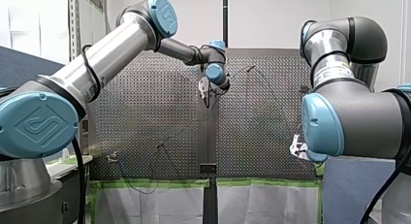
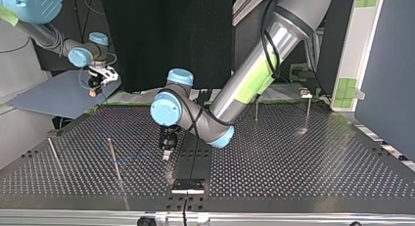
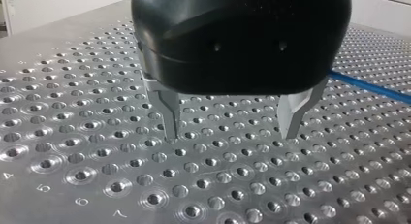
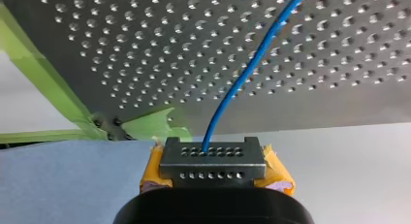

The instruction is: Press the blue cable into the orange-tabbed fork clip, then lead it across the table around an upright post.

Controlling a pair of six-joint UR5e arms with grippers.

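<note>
Cable (image 4: 241, 81), blue, runs out over the perforated table (image 4: 121, 49) from my right gripper (image 4: 213, 150), whose yellow pads (image 4: 278, 173) are closed tight on its end. That gripper hangs just past the table's edge, near green tape (image 4: 48, 88). My left gripper (image 3: 230, 136) hovers near the table's middle, its metal fingers (image 3: 168, 107) spread wide with nothing between them and their tips just above the holes. The cable lies beside it.

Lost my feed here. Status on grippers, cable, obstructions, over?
Left gripper open, empty, low at the table. Right gripper shut on blue cable, beyond the table's edge. Clip not seen. Nearest upright post clear of both.
</note>
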